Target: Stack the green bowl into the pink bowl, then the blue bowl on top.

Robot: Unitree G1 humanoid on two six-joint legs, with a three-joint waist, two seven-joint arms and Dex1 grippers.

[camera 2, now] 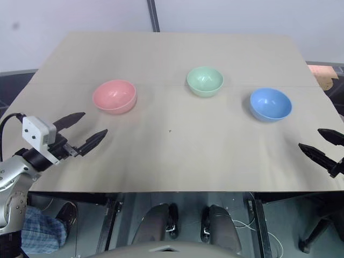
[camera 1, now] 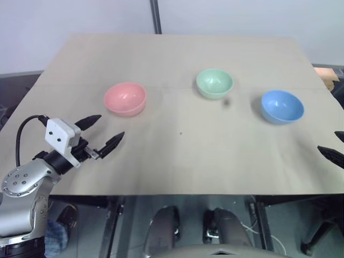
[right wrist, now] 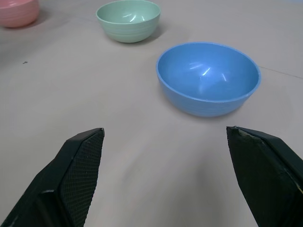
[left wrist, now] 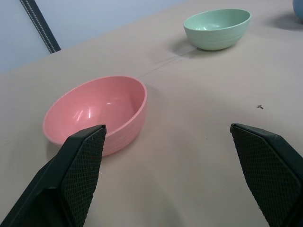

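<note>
Left gripper (camera 1: 104, 131) spread wide and empty, hovering low over the near left part of the table (camera 1: 177, 59), fingers aimed toward the pink bowl (camera 1: 125, 98) without touching it. Small white block with two black dots on top mounted on that wrist (camera 1: 61, 135), black cable looping back from it; no lettering readable anywhere. Seen along the left fingers (left wrist: 80, 161), pink bowl (left wrist: 97, 113) just ahead and off toward one finger, green bowl (left wrist: 218, 28) farther behind it, a sliver of blue bowl cut off at the corner.

Right gripper (camera 2: 321, 146) likewise gaping and empty, at the near right edge of the table, fingers pointing inward toward the blue bowl (camera 2: 270, 104). From that wrist, blue bowl (right wrist: 208, 78) close in front and between the finger lines, green bowl (right wrist: 129, 20) beyond, pink bowl (right wrist: 18, 11) far off and partly cropped.

All three bowls upright, mouths up, round, so no long axis to speak of; set well apart in a loose row across the table: pink at left, green (camera 1: 214, 83) in the middle and a little farther back, blue (camera 1: 282, 106) at right. None nested in another. Faint seam line crossing the tabletop near the bowls, plainer in the left wrist view (left wrist: 156, 68). Pale wall behind, with a dark vertical strip (camera 1: 156, 16).
</note>
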